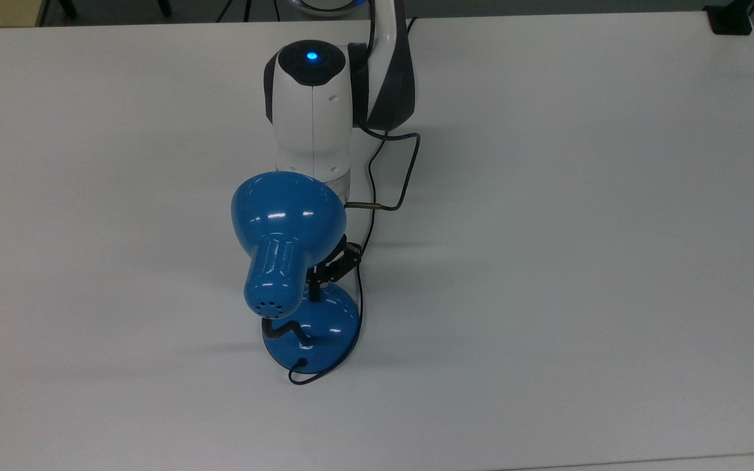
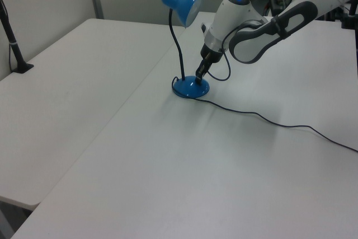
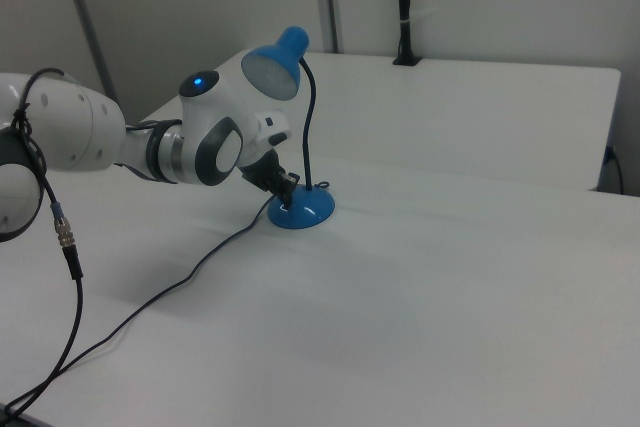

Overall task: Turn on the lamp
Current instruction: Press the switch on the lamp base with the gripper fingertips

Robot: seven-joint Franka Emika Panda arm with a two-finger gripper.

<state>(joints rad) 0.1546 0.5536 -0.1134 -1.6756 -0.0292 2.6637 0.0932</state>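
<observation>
Blue gooseneck desk lamp (image 1: 285, 235) stands upright mid-way along the white table (image 1: 580, 261), its round base (image 2: 191, 88) directly under the gripper (image 2: 199, 74), whose black tip angles down onto the base's top; finger state cannot be told.
</observation>
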